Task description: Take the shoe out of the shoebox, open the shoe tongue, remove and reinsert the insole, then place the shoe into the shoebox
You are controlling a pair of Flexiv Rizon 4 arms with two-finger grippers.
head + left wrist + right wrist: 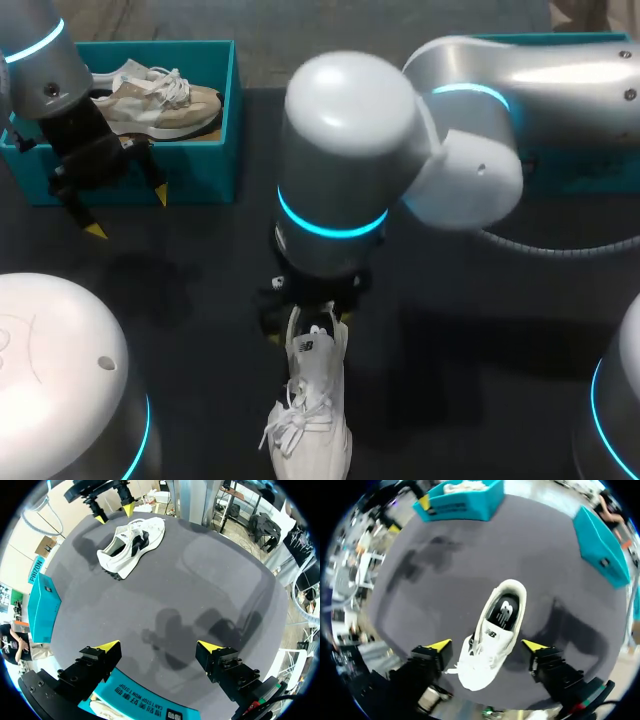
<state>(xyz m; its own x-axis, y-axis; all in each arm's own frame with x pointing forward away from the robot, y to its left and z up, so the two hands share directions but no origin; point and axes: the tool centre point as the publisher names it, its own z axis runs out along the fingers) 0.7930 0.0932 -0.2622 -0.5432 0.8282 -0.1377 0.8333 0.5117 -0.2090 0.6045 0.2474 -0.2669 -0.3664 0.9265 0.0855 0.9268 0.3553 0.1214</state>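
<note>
Spread wide, the right jaws are hanging over the white shoe (pixel 495 640), which is lying on the dark table (pixel 450 330) between them; neither side seems to be touching it. Its heel opening is pointing ahead of the jaws and its laces are lying back toward the wrist. The left jaws are also standing open, just in front of the teal shoebox (pixel 200 165) and well apart from the white shoe. A beige shoe (pixel 165 100) is resting inside that box.
</note>
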